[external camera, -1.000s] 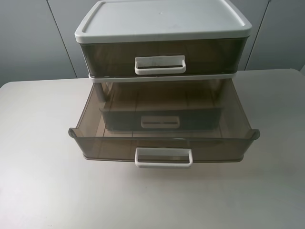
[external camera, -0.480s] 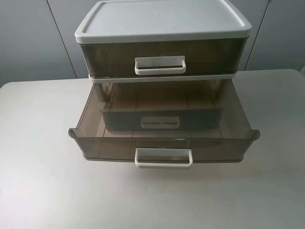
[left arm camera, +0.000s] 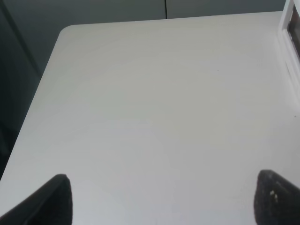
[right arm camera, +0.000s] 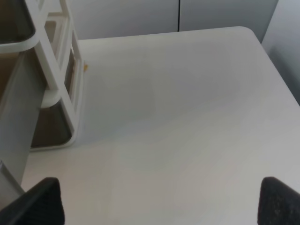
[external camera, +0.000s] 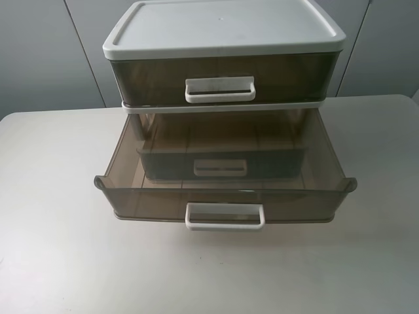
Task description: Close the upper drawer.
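— Drawers first: what have we got on the table (external camera: 52, 196)?

— One stacked cabinet (external camera: 222, 29) with a white lid, at the far middle. The top drawer (external camera: 219, 72) sits flush. Beneath it the upper drawer (external camera: 226, 196) juts well out toward the near edge, and its white handle (external camera: 224, 216) faces the camera. Through its smoky floor you can see the lower drawer (external camera: 220, 163), pushed in.

— And the arms?

— Neither shows from the high camera. In its wrist view the left gripper (left arm camera: 164, 187) has its black fingertips (left arm camera: 58, 194) spread wide over bare tabletop, holding nothing. The right gripper (right arm camera: 161, 190) is also wide apart and holding nothing, with the cabinet's white side frame (right arm camera: 54, 70) off to one side.

— Any contact?

— None. Both grippers are well apart from the handle.
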`<state>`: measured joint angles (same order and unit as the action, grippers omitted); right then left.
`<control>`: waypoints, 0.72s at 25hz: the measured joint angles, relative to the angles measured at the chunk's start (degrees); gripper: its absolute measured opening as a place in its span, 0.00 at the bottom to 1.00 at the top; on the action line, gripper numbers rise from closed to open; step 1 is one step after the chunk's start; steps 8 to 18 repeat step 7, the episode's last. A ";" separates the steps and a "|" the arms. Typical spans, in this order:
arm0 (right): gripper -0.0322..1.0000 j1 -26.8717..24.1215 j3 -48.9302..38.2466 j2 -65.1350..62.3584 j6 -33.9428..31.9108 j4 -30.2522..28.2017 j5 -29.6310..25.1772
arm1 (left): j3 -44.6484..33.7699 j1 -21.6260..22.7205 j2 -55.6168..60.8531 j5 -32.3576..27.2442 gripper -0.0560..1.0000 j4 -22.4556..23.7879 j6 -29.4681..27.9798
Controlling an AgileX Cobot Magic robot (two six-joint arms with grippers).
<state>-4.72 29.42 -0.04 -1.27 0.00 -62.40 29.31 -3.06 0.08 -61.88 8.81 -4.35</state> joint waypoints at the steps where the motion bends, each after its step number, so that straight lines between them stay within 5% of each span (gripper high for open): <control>1: 0.64 0.00 0.00 0.00 0.00 0.00 0.00 | 0.00 0.00 0.00 0.00 0.76 0.00 0.00; 18: 0.64 -0.05 0.00 0.00 0.00 0.56 0.00 | 0.00 0.00 0.00 0.00 0.76 0.00 0.00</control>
